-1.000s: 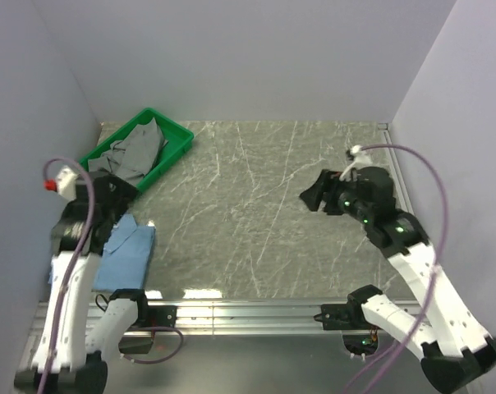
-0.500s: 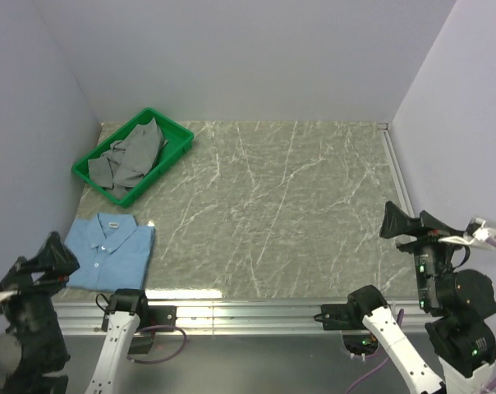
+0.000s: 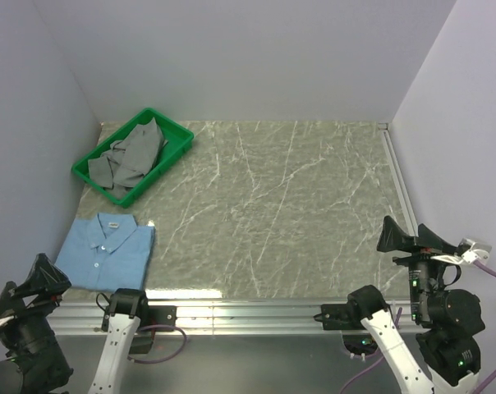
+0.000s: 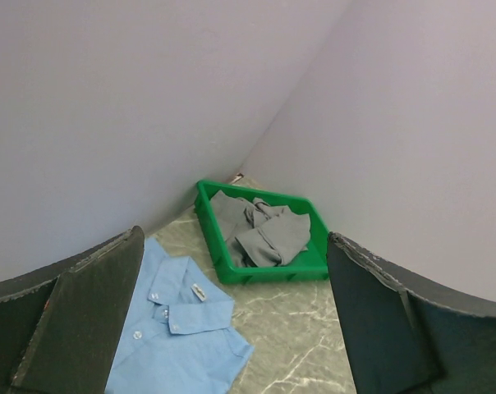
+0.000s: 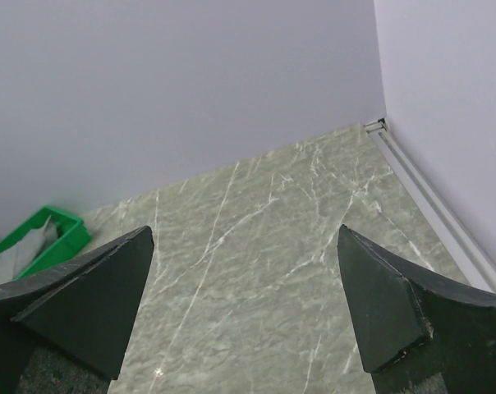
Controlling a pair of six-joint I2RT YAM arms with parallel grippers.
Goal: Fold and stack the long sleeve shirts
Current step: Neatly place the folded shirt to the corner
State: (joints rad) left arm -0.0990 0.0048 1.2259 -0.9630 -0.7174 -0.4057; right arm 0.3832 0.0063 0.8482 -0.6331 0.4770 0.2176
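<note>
- The folded light blue woven shirt point(image 3: 108, 250) lies flat on the marbled grey tabletop point(image 3: 281, 205), just nearside of the green plastic tray point(image 3: 172, 125), collar towards it.
- Crumpled grey cloth garments point(image 3: 131, 156) fill that tray.
- The left hand point(image 3: 30, 283), nearside of the tray past the shirt, gapes empty.
- The right hand point(image 3: 412, 238), well apart from the tray, is likewise spread, holding nothing.
- The thin cloth looks light and limp and probably slides easily, so pinching opposite edges should keep the fold.

Cut off
Left wrist view: light blue shirt point(image 4: 182, 345) runs off the bottom edge. Right wrist view: green bin point(image 5: 63, 230) cropped at the left.
</note>
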